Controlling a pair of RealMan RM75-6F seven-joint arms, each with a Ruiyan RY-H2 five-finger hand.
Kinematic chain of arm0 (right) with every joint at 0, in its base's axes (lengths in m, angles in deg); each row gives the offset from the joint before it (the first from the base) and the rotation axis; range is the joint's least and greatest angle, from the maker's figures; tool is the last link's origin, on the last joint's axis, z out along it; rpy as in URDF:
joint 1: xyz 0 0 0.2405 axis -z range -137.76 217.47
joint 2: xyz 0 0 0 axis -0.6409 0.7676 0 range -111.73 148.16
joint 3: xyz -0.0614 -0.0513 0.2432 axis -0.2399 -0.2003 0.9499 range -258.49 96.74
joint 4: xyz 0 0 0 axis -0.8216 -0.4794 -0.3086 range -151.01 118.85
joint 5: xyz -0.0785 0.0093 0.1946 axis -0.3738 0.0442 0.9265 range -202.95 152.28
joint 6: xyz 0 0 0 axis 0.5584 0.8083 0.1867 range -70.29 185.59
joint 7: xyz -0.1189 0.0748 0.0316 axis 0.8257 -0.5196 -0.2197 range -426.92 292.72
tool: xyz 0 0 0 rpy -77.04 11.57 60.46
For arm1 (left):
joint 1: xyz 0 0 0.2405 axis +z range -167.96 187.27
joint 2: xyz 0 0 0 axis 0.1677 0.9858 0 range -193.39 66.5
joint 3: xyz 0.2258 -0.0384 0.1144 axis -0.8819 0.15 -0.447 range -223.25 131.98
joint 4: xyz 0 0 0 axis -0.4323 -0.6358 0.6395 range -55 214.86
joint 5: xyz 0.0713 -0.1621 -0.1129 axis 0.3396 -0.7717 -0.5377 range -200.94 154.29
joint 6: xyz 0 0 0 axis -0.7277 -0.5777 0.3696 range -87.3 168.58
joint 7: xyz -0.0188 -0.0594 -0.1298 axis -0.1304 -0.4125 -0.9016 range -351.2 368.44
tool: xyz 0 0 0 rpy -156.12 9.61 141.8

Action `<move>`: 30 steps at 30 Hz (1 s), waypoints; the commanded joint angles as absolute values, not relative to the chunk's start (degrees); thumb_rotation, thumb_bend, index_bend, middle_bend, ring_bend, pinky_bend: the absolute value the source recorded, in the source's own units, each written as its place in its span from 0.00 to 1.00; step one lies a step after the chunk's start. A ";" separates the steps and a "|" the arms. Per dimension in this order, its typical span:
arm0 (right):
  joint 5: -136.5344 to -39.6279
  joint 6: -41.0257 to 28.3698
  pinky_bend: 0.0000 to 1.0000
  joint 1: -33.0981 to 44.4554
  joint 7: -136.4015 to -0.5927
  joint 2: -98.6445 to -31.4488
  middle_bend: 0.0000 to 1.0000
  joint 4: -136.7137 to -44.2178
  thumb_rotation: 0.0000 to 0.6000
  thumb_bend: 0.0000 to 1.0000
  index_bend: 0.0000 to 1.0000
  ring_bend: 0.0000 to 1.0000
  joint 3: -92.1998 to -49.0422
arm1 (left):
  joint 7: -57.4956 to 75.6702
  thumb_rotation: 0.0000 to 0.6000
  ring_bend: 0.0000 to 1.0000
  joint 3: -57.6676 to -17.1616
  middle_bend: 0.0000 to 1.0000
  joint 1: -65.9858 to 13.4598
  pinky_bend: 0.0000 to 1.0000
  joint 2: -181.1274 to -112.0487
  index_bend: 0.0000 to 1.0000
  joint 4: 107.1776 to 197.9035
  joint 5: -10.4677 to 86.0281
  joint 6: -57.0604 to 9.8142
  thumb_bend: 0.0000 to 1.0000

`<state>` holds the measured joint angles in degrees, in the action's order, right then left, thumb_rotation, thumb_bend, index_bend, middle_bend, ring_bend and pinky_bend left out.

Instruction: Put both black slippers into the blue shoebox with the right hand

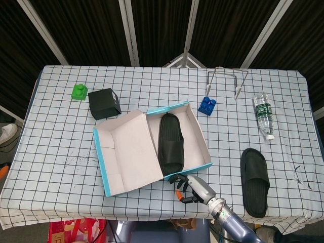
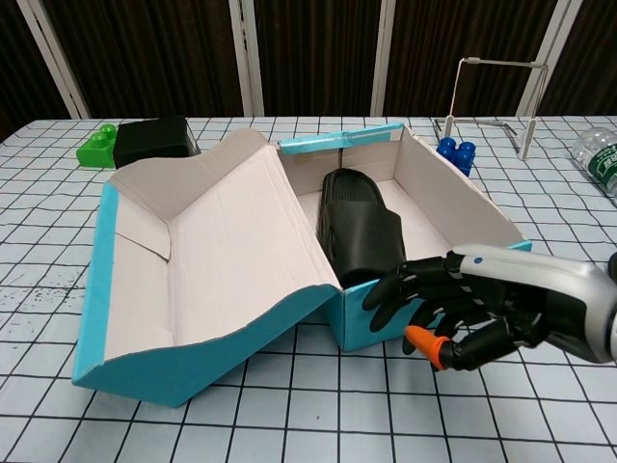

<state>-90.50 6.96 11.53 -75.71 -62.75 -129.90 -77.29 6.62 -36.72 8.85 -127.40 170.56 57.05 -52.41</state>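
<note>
the right hand (image 1: 188,185) sits at the near edge of the table (image 1: 61,129), just in front of the near wall of the blue shoebox (image 2: 432,283). its dark fingers (image 2: 410,285) are spread and loosely curled toward the box wall, and it has hold of nothing; whether the fingertips touch the cardboard cannot be told. the orange-tipped thumb (image 2: 424,345) points left and slightly up. the left hand shows in neither view.

to the right of the hand, well apart from the box, one black slipper (image 1: 254,180) lies flat on the checked cloth, near the table's right near corner. the shoebox stands open with its lid (image 1: 129,152) folded out to the left. the other black slipper (image 1: 170,144) lies inside it, lengthwise along the left side of the box floor.

farther off, a blue toy block (image 1: 206,105) sits just beyond the box's far right corner, a water bottle (image 1: 263,114) lies at the right, and a wire stand (image 1: 226,78) stands behind. at the far left are a small black box (image 1: 104,103) and a green block (image 1: 79,91).
</note>
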 commanded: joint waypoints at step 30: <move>-88.04 19.57 0.44 6.70 -82.55 -60.58 0.30 -132.84 1.00 0.61 0.29 0.39 -75.23 | 6.75 1.00 0.00 -36.69 0.05 8.83 0.04 -127.45 0.22 170.63 56.90 -52.49 0.04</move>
